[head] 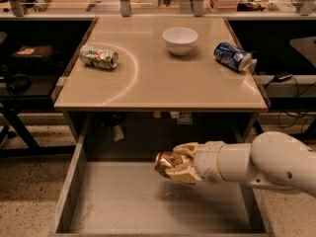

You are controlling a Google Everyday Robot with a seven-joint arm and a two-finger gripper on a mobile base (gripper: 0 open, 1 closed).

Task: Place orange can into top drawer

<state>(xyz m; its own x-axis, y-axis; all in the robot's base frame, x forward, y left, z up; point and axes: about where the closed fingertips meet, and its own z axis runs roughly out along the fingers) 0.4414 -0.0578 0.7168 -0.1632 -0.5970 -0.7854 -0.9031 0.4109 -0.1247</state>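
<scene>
The gripper (pixel 178 164) hangs over the open top drawer (pixel 118 204). Its fingers (pixel 186 149) pinch the orange can (pixel 165 161) from both sides.

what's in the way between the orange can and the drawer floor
Nothing visible. The pincer grips the orange can over the open drawer, and the stretch of grey floor beneath the can shows nothing lying on it.

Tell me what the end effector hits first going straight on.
The end effector, shut on the orange can, points left over the top drawer; the way looks free until its floor, though height is unclear.
</scene>
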